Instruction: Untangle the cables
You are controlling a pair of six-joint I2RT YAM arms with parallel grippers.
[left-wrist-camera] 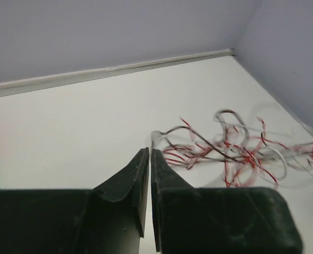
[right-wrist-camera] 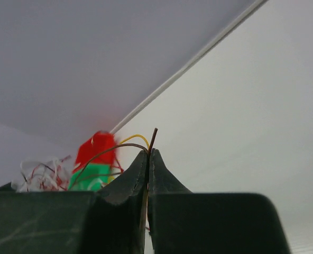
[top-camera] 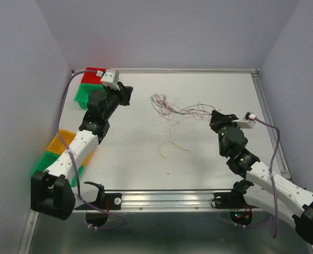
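Between the shut fingertips of the right gripper [right-wrist-camera: 149, 152], one or two cables [left-wrist-camera: 241, 154] are pinched; the tangle runs off to its left. Just ahead-right of the left gripper [left-wrist-camera: 148, 152], whose jaws are almost together, lies the bunch; whether it has caught a strand cannot be told. Red-and-green bins [right-wrist-camera: 92, 161] stand beyond.

No legible text, label, brand, number or sign in any of three views: top view, left wrist view, right wrist view.
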